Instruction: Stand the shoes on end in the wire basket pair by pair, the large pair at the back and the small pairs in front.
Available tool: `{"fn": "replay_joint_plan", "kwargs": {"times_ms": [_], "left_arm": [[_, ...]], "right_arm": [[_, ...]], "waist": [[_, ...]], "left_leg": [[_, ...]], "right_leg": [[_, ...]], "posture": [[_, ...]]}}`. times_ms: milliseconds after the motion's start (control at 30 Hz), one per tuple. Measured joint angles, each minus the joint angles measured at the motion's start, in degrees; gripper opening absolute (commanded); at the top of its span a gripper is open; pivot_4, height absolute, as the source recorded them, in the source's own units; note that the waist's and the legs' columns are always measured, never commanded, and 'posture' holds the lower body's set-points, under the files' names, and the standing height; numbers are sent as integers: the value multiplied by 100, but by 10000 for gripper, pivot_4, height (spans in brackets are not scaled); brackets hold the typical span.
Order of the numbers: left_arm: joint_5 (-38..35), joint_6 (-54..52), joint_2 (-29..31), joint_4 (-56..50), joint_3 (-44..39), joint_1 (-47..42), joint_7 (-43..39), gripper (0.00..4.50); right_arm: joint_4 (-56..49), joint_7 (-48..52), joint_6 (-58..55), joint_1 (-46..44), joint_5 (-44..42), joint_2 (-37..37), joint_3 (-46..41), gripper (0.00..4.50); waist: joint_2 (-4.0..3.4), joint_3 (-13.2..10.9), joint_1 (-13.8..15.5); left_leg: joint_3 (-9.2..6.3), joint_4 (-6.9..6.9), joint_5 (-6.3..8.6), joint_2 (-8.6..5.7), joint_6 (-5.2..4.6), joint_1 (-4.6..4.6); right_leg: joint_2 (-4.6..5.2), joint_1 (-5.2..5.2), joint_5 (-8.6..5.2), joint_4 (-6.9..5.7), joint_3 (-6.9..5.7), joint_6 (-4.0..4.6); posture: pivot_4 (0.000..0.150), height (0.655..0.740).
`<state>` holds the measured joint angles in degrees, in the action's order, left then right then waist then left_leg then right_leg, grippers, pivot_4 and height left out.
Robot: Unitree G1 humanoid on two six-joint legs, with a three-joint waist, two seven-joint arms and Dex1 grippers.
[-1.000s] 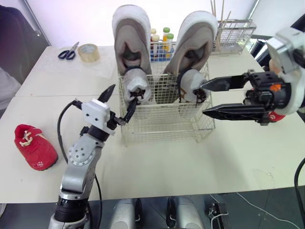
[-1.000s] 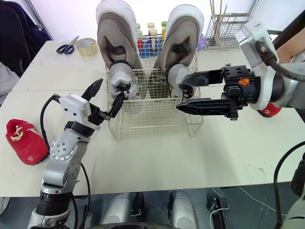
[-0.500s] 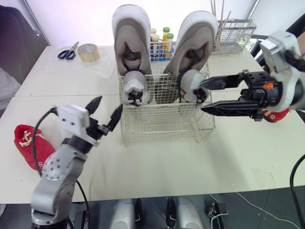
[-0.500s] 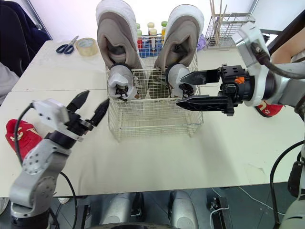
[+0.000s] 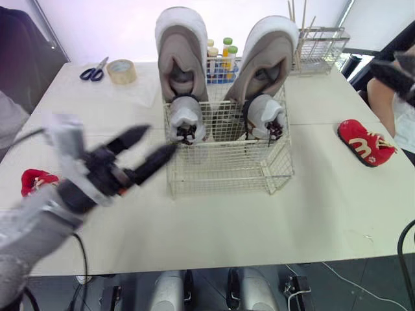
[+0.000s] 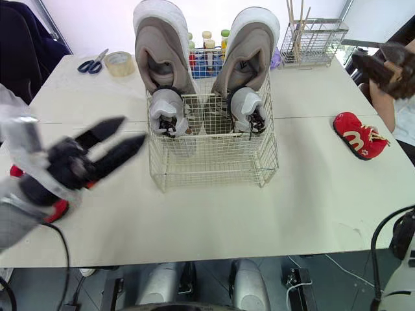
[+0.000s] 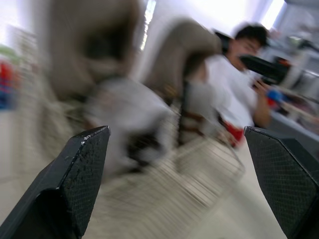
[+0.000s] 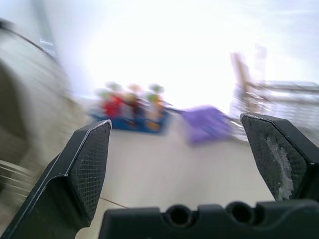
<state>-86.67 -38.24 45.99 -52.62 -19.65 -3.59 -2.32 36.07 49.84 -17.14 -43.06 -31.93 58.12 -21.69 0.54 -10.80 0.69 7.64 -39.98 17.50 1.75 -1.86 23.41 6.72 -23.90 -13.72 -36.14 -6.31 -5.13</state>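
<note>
Shoes of the large beige pair (image 5: 182, 52) stand on end at the back of the wire basket (image 5: 224, 173), toes up and openings facing forward, so they prop each other against the rear wire. A small grey pair (image 5: 187, 118) stands just in front of them, one grey shoe leaning on each beige one, which fits the order the task asks for. The front strip of the basket is free, apparently kept for the last pair. That pair is split: one red shoe (image 5: 363, 142) lies on the desk (image 5: 214, 227) to the robot's right of the basket, the other red shoe (image 5: 35, 180) lies well apart on the left, partly hidden by the left arm. The left claw (image 5: 159, 140) hangs between that shoe and the basket's left wall with its fingers spread and nothing between them. Scissors (image 5: 95, 68), a tape roll (image 5: 120, 70) and small bottles (image 5: 220, 53) sit behind the basket, clear of the work.

From the left wrist, the spread fingers frame the basket and its shoes; a person in a white shirt (image 7: 234, 94) is beyond it.

From the right wrist, the right claw (image 8: 174, 122) is also spread wide and empty, pointing across the desk toward the bottles rather than at a shoe. My judgement is that each arm must next take the red shoe on its own side
</note>
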Motion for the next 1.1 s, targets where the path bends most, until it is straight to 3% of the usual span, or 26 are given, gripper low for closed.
{"fn": "replay_joint_plan", "kwargs": {"times_ms": [100, 167, 233, 367, 467, 600, 767, 1100], "left_arm": [[518, -9, -192, -240, 678, 17, -36, 44544], [1046, 14, -378, -259, 1116, -4, -136, 44544], [1429, 38, -589, -258, 1459, -24, -149, 44544], [1850, 58, -832, -342, 1967, 77, -277, 44544], [2064, 57, -912, -431, 2198, 123, -349, 44544], [2249, 106, -1000, -473, 2283, 301, -320, 44544], [2386, 166, -973, -561, 2350, 580, -245, 44544], [2475, 380, -643, -587, 2315, 810, -104, 44544]], "right_arm": [[-149, -615, 511, 1043, 241, -331, -468, 45000], [-919, -1114, 628, 2269, 391, -721, -836, 45000], [-1283, -1460, 515, 2927, 460, -1042, -976, 45000], [-1795, -1705, 96, 3274, 408, -1048, -1237, 45000], [-1687, -1701, 95, 3208, 477, -886, -1266, 45000], [-572, -1413, 407, 2860, 712, -837, -1048, 45000], [1288, -1098, 957, 1542, 1142, -791, -557, 45000], [3358, -994, 1676, 29, 1844, -740, 3, 45000]], "waist": [[-18, 4, 12], [-27, 9, 48], [-69, 19, 15], [-128, 51, -68], [-120, 56, -77], [-118, 56, -44], [-121, 57, -115], [-119, 56, -144]], "left_leg": [[-1, 4, -10, 9, 17, -3], [-10, 10, -21, 11, 36, -5], [-9, 8, -24, 10, 40, -6], [5, 9, -22, 10, 37, -37], [-4, 13, -21, 12, 37, -51], [-3, 17, -18, 13, 31, -60], [2, 20, -17, 15, 28, -69], [2, 26, -17, 13, 29, -71]], "right_leg": [[-19, 3, -1, -5, -5, -2], [-29, 6, -2, -6, -10, -1], [-29, 6, -1, -8, -3, -1], [-36, 17, -1, -8, 28, -2], [-47, 33, -3, -6, 28, 1], [-46, 43, -4, 2, 32, 1], [-44, 45, -4, 1, 42, 2], [-37, 47, -4, 3, 39, 2]], "posture": [[1500, 7400], [1500, 7400], [1500, 7400], [1500, 7400], [1500, 7400], [1500, 7400], [1500, 7400], [1500, 7400]]}}
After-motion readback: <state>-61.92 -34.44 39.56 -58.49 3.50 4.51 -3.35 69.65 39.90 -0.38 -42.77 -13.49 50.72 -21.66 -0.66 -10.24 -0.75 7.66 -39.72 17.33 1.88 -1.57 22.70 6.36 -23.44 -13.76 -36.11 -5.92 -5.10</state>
